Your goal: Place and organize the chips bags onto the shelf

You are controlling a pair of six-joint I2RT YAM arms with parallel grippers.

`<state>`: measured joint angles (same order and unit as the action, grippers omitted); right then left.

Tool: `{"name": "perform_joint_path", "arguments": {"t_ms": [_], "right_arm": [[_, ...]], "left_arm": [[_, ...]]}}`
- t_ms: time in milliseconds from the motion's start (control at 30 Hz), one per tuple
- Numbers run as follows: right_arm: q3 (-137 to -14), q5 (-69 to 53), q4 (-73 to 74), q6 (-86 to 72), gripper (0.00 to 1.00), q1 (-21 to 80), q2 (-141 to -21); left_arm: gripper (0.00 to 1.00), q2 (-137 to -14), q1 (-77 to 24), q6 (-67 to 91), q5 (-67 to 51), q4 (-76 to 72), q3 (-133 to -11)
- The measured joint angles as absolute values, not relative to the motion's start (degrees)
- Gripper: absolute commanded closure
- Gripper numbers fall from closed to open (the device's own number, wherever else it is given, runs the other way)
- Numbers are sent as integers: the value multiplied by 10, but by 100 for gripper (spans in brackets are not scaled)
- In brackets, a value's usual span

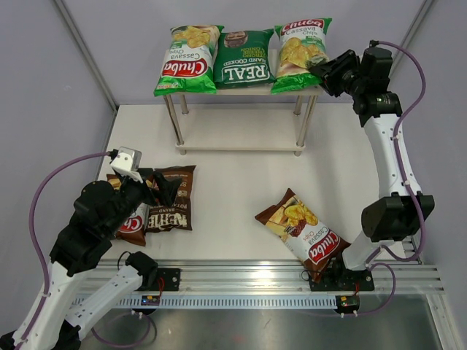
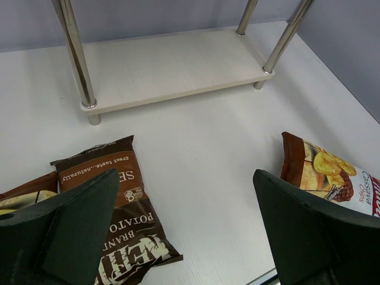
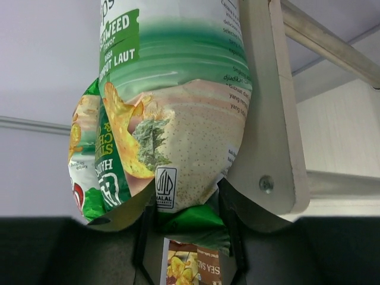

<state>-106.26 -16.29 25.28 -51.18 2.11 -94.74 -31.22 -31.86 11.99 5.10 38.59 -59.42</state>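
Up on the shelf [image 1: 241, 135], the top board holds three bags in a row: a left light-green bag [image 1: 186, 58], a dark-green bag [image 1: 244, 58] and a right light-green bag [image 1: 299, 47]. Three more lie on the surface [image 1: 233, 182]: a dark-brown bag [image 1: 174, 204] touching a half-hidden brown bag [image 1: 131, 222], and a second brown bag [image 1: 303, 233] well apart. The left end effector [image 2: 185, 184] gapes wide above the dark-brown bag. The right end effector [image 1: 327, 73] straddles the right light-green bag's end; whether it pinches, I cannot tell.

Robotics lab cell: white table [image 1: 241, 138], grey partition walls [image 1: 44, 80], aluminium rail [image 1: 255, 271] with 2 arms [image 1: 387, 153].
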Motion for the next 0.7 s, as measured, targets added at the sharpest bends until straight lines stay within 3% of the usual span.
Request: {"name": "perform_joint_path", "arguments": {"t_ms": [333, 700], "right_arm": [[-1090, -243, 245, -514, 58, 5, -989], [-1120, -280, 293, -494, 30, -8, -1006]], "left_arm": [[1, -312, -317, 120, 48, 384, -594], [1, -312, -315, 120, 45, 384, -594]]}}
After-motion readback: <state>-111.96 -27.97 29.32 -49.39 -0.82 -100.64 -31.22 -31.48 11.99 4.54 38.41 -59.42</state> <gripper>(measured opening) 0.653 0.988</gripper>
